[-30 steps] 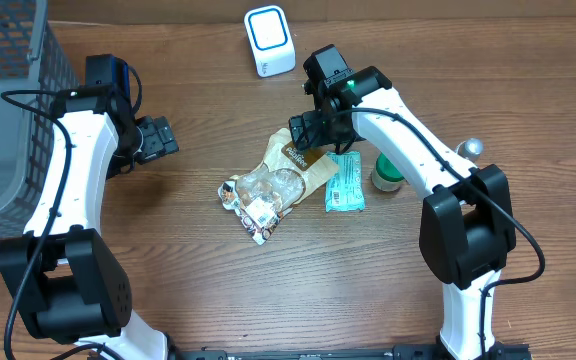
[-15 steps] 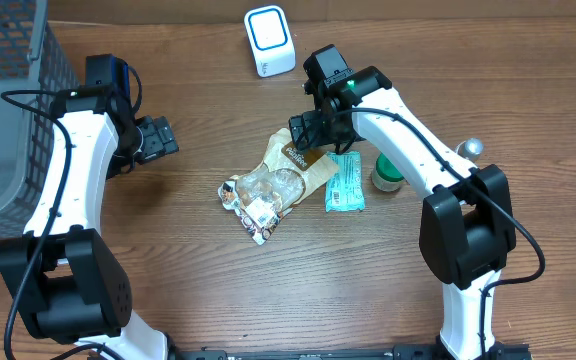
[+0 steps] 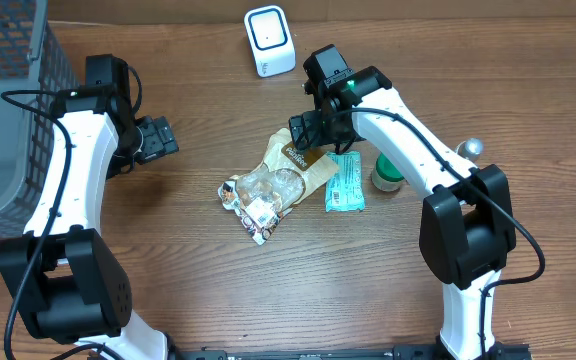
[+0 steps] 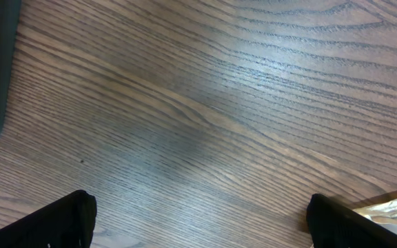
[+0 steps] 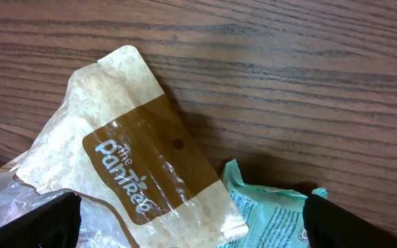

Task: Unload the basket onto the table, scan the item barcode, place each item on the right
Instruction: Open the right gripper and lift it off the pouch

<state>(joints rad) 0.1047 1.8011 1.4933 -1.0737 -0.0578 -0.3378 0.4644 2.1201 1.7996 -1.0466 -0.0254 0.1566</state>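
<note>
A white barcode scanner (image 3: 269,40) with a blue-ringed window stands at the back of the table. Mid-table lies a cream and brown snack bag (image 3: 300,162) (image 5: 136,172), with a clear crinkled window (image 3: 258,195); a teal packet (image 3: 345,182) (image 5: 274,217) lies along its right side. My right gripper (image 3: 313,137) (image 5: 193,224) hovers open above the brown bag's top and the teal packet's corner, holding nothing. My left gripper (image 3: 158,138) (image 4: 202,227) stands open over bare wood to the left, with only a bag corner (image 4: 391,205) and part of a basket at its view's edges.
A grey mesh basket (image 3: 8,100) fills the far left. A green-capped small container (image 3: 386,177) sits right of the teal packet, partly under my right arm. A silver knob (image 3: 473,147) lies further right.
</note>
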